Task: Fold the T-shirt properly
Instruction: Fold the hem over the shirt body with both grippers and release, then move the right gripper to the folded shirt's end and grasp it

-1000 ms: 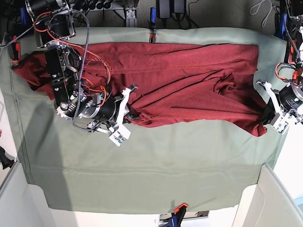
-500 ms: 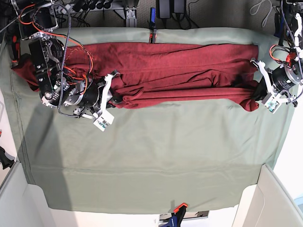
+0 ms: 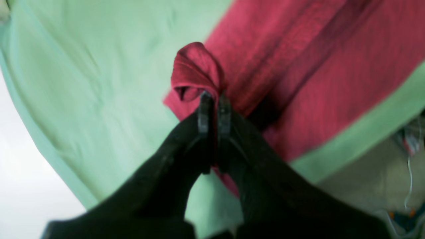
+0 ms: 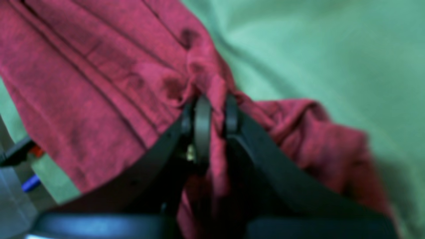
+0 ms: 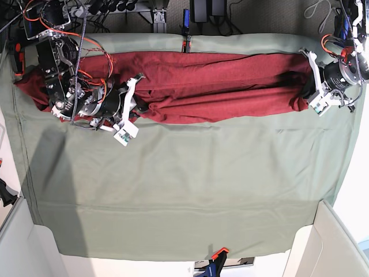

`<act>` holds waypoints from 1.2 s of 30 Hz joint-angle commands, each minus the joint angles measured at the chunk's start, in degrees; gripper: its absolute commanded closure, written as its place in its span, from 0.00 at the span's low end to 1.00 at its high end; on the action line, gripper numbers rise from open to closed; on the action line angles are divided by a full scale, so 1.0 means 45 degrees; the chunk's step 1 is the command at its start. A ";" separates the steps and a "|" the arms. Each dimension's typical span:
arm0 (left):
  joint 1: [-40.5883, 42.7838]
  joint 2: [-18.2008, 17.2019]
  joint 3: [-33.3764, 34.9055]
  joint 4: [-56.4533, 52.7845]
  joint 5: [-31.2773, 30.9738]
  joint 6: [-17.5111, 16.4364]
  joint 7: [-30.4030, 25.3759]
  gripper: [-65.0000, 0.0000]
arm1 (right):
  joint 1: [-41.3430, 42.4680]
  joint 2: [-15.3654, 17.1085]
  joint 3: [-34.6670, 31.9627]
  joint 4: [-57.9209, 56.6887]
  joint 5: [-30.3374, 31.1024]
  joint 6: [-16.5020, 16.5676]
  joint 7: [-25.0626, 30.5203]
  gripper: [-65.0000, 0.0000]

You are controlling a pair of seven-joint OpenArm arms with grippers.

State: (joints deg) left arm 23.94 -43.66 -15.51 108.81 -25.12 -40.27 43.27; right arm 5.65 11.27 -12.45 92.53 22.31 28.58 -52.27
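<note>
Both pinched tight on T-shirt (image 5: 219,81) hem: left gripper (image 3: 214,96), right gripper (image 4: 212,109). Dragged hem back; lengthwise fold nearly laid over.

Base view: overhead, straight down on whole desk (image 5: 173,190), far enough to take in both arms.

Left wrist view: mounted behind left claw (image 3: 214,99), looking along jaws, very close, blurred; shirt (image 3: 298,66) and cloth beyond.

Right wrist view: same mounting behind right claw (image 4: 215,109), close, blurred.

Shared: each wrist view covers one shirt end, seen in base view at right (image 5: 300,92) and left (image 5: 141,107).
</note>
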 commanded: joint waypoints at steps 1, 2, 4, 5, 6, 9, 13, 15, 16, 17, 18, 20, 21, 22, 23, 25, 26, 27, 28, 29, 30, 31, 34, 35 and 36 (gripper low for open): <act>-0.0068 -0.0287 -0.0175 0.0112 0.0029 0.0060 0.0126 1.00 | 0.0136 0.0073 0.0068 0.0257 0.0112 0.0044 -0.0063 1.00; 0.0000 -0.0291 -0.0175 0.0112 0.0015 0.0060 0.0175 1.00 | 0.0073 0.0083 0.0073 0.0287 0.0204 0.0044 -0.0068 1.00; 0.0185 -0.0287 -0.0175 0.0112 0.0010 0.0060 0.0165 1.00 | -0.0107 0.0112 0.0073 0.0427 0.0457 0.0087 -0.0073 1.00; 0.0311 -0.0282 -0.0175 0.0112 0.0010 0.0060 0.0165 1.00 | -0.0233 0.0107 0.0073 0.0549 0.0500 0.0092 -0.0102 1.00; 0.0466 -0.0287 -0.0175 0.0112 0.0010 0.0060 0.0165 1.00 | -0.0379 0.0107 0.0073 0.0680 0.0515 0.0092 -0.0107 1.00; 0.0840 -0.0287 -0.0175 0.0107 0.0010 0.0060 0.0160 1.00 | -0.0724 0.0107 0.0073 0.0855 0.0520 0.0087 -0.0112 1.00; 0.1044 -0.0282 -0.0175 0.0102 0.0005 0.0060 0.0155 0.83 | -0.0869 0.0102 0.0073 0.0850 0.0471 0.0073 -0.0189 1.00; 0.1078 -0.0277 -0.0175 0.0097 -0.0223 0.0060 0.0204 0.61 | -0.0894 0.0102 0.0073 0.0850 0.0471 -0.0005 -0.0219 0.91; 0.1069 -0.0282 -0.0175 0.0097 -0.0379 0.0060 0.0384 0.52 | -0.0913 0.0102 0.0073 0.0850 0.0481 -0.0063 -0.0214 0.77; 0.1059 -0.0287 -0.0175 0.0102 -0.0476 0.0060 0.0534 0.46 | -0.0918 0.0102 0.0073 0.0850 0.0481 -0.0063 -0.0214 0.64; 0.1039 -0.0287 -0.0180 0.0102 -0.0481 0.0359 0.0544 0.44 | -0.0918 0.0107 0.0073 0.0855 0.0481 -0.0058 -0.0219 0.55; 0.1030 -0.0282 -0.0180 0.0102 -0.0704 0.0729 0.0539 0.44 | -0.0908 0.0107 0.0073 0.0889 0.0486 -0.0058 -0.0209 0.49; 0.1035 -0.0282 -0.0257 0.0102 -0.0952 0.0850 0.0539 0.44 | -0.0913 0.0102 0.0092 0.0962 0.0491 -0.0053 -0.0204 0.49; 0.1035 -0.0282 -0.0379 0.0102 -0.1433 0.0845 0.0539 0.45 | -0.0913 0.0102 0.0112 0.1078 0.0534 -0.0053 -0.0204 0.49; 0.1035 -0.0277 -0.0568 0.0102 -0.2021 0.0787 0.0534 0.45 | -0.0918 0.0102 0.0151 0.1258 0.0607 -0.0053 -0.0204 0.49; 0.1035 -0.0189 -0.1195 0.0107 -0.3128 0.0330 0.0544 0.45 | -0.0937 0.0107 0.0301 0.1797 0.0763 -0.0053 -0.0209 0.49; 0.1035 -0.0121 -0.1579 0.0107 -0.3623 0.0060 0.0573 0.45 | -0.0957 0.0102 0.0442 0.2147 0.0811 -0.0058 -0.0214 0.49; 0.1035 -0.0034 -0.2001 0.0107 -0.4090 0.0060 0.0699 0.45 | -0.0991 0.0102 0.0622 0.2521 0.0816 -0.0058 -0.0219 0.49; 0.1035 0.0019 -0.2448 0.0107 -0.4575 0.0060 0.0845 0.45 | -0.1010 0.0102 0.0860 0.2866 0.0806 -0.0058 -0.0301 0.49; 0.1039 0.0044 -0.2885 0.0107 -0.5158 0.0060 0.1064 0.45 | -0.1010 0.0102 0.1166 0.3157 0.0806 -0.0058 -0.0442 0.49; 0.1035 0.0034 -0.3259 0.0102 -0.5775 0.0060 0.1331 0.45 | -0.1010 0.0112 0.1506 0.3385 0.0811 -0.0058 -0.0505 0.49; 0.1039 0.0034 -0.3604 0.0102 -0.6261 0.0060 0.1588 0.45 | -0.1010 0.0165 0.1914 0.3521 0.0811 -0.0058 -0.0539 0.49; 0.1146 0.0034 -0.4269 0.0102 -0.7320 0.0060 0.2098 0.45 | -0.1020 0.0321 0.3152 0.3580 0.1107 -0.0053 -0.0554 0.49; 0.1248 0.0034 -0.4357 0.0102 -0.7519 0.0060 0.2123 0.45 | -0.1025 0.0364 0.3492 0.3580 0.1200 -0.0053 -0.0665 0.49; 0.1321 0.0039 -0.4391 0.0102 -0.7640 0.0060 0.2118 0.45 | -0.1054 0.0491 0.3764 0.3575 0.1316 -0.0053 -0.0826 0.49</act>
State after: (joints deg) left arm 29.98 -42.37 -34.57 108.64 -58.72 -39.55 53.54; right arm 0.45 13.08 4.51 107.68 27.18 28.29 -56.88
